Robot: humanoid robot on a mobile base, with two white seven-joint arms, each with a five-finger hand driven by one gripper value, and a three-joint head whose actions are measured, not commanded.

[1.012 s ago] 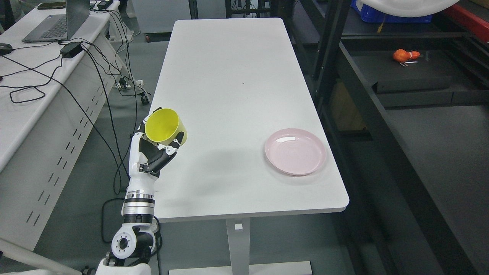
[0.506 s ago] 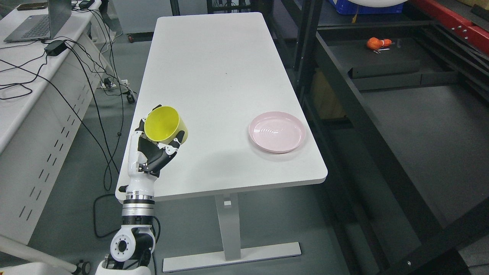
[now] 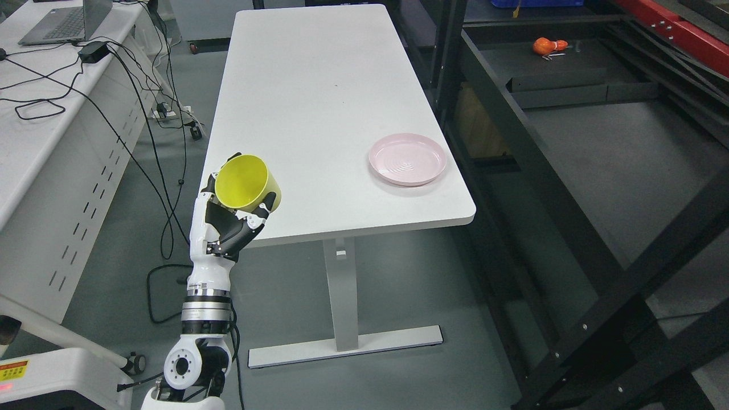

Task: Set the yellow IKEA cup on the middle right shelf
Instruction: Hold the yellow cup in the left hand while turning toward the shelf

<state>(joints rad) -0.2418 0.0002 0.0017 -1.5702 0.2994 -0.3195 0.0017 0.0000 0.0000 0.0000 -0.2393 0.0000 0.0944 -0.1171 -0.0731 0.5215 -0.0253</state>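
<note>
A grey floor runs under a long white table (image 3: 319, 102) bearing a pink plate (image 3: 408, 159), with a black shelf rack (image 3: 512, 131) to its right. By the table's near left corner, the left hand (image 3: 230, 219) grips the tilted yellow cup (image 3: 245, 182), raised off the tabletop.

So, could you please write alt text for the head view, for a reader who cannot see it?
The left robot hand holds a yellow cup, tilted with its opening toward the camera, at the near left corner of a white table. A pink plate lies near the table's right edge, and a black shelf rack stands at the right.
</note>
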